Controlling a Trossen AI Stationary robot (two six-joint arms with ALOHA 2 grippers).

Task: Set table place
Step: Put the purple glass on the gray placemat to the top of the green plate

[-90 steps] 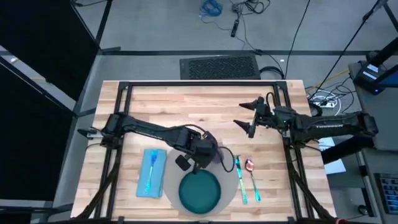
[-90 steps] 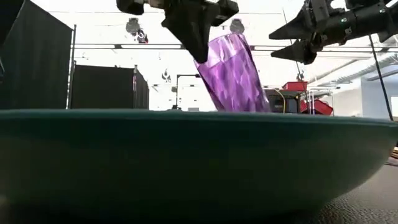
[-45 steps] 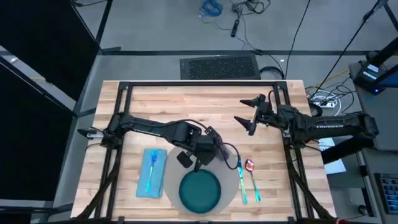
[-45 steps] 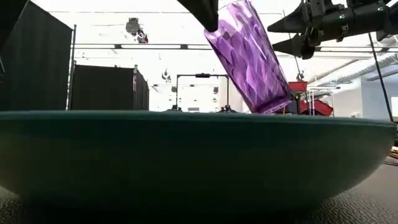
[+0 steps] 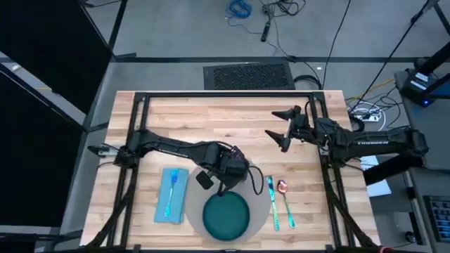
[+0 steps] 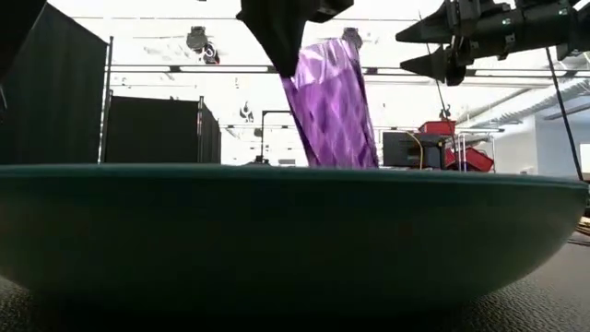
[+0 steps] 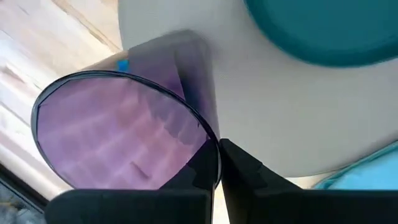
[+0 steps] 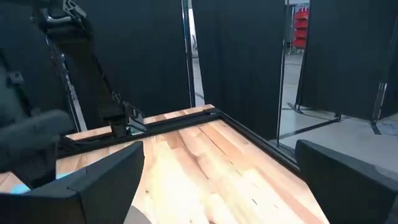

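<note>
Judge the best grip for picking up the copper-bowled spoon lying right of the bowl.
Grip the spoon across its teal handle, coming straight down from above. It lies flat on the table, so only its top is open. The handle is long and narrow, the bowl rounded and likely slippery. Keep the fingers clear of the cutlery piece lying close alongside.

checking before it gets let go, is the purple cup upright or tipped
Tipped a little. In the low view the purple cup leans, held at its rim by the left gripper; its base is hidden behind the bowl.
</note>
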